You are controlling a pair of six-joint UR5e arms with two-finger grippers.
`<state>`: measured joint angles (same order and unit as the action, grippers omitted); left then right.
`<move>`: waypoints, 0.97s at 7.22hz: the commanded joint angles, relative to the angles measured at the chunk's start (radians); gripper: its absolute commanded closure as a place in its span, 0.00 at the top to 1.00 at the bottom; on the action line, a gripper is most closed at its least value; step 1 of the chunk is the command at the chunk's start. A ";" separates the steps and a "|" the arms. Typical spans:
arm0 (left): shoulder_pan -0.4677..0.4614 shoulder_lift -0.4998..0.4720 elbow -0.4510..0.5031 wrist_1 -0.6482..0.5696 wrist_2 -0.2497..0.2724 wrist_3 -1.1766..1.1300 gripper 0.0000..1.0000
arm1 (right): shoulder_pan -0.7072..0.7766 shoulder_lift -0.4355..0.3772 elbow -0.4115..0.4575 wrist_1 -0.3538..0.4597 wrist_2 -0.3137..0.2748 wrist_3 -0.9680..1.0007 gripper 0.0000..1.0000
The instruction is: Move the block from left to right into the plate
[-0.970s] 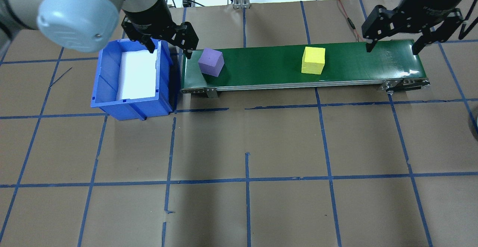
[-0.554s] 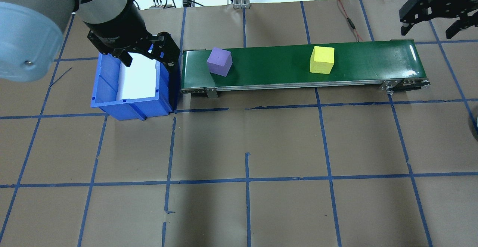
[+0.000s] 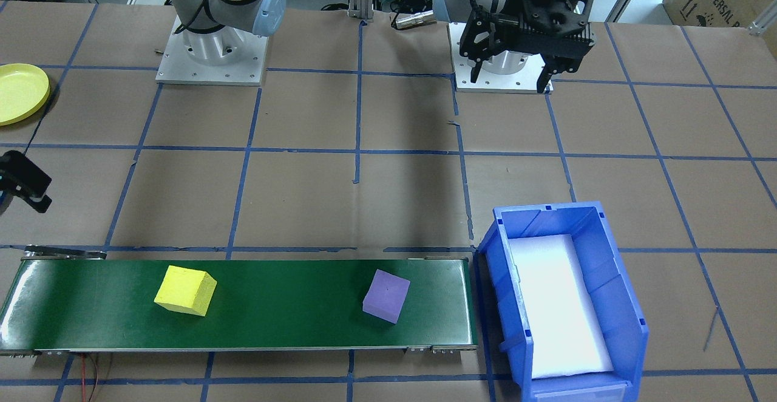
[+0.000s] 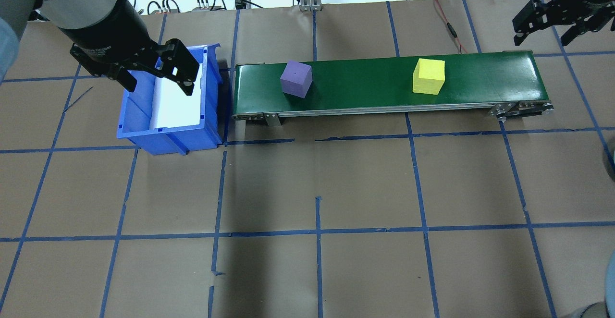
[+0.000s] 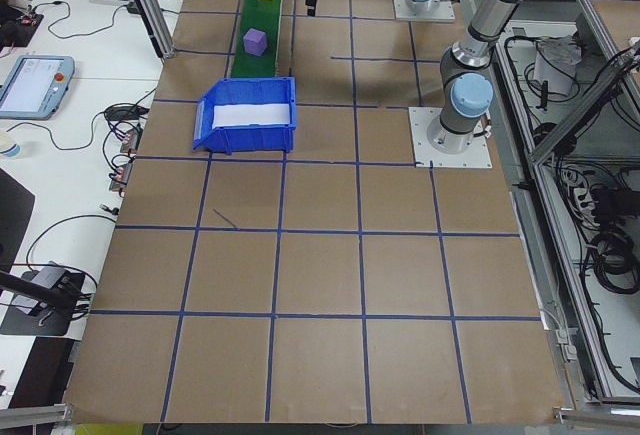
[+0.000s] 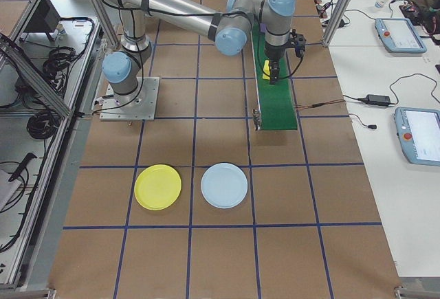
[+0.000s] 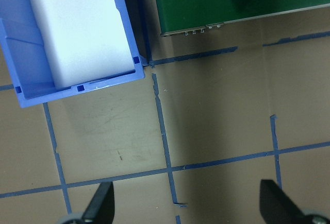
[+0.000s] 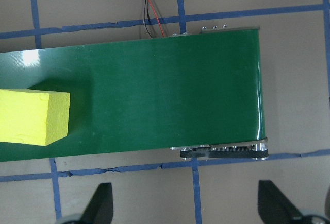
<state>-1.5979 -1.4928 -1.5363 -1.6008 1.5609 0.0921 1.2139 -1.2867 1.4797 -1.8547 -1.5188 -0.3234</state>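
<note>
Purple block sits tilted on the green conveyor belt, near the belt's 9 o'clock end in the overhead view, while the yellow block rides the same belt toward its 3 o'clock end, well apart from it. My left gripper hangs spread wide and empty above the table near the blue bin, which stands just beside the belt's 9 o'clock end with a white foam pad lying in its bottom. My left wrist camera looks down past both fingertips at brown paper and blue tape lines, with the bin at 11 o'clock and a corner of the purple block at 1 o'clock. My right gripper hovers off the belt's far 3 o'clock end, at about 2 o'clock from the yellow block in the overhead view, its fingers also parted with nothing between them; its wrist camera shows the belt's end roller and the yellow block at 9 o'clock. From the camera at the table's right end, a yellow plate and a pale blue plate lie side by side on the brown-papered table, well apart from the belt and both bare. Neither block touches a gripper. The facing camera catches the yellow plate's edge at 10 o'clock.
</note>
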 commanded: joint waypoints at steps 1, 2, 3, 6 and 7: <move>0.050 0.005 -0.001 0.038 -0.001 -0.008 1.00 | -0.001 0.122 -0.013 -0.055 0.119 -0.036 1.00; 0.084 0.005 -0.014 0.029 -0.002 0.009 1.00 | -0.001 0.138 0.002 -0.111 0.182 -0.029 1.00; 0.105 0.005 -0.013 0.025 -0.005 0.014 1.00 | -0.001 0.141 0.005 -0.141 0.218 -0.013 1.00; 0.098 0.006 -0.015 0.022 -0.005 0.014 1.00 | -0.001 0.181 0.039 -0.143 0.333 0.106 1.00; 0.098 0.006 -0.015 0.022 -0.009 0.014 1.00 | 0.001 0.200 0.039 -0.143 0.351 0.128 1.00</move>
<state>-1.5002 -1.4868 -1.5504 -1.5781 1.5551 0.1057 1.2136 -1.1075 1.5137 -1.9963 -1.1993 -0.2415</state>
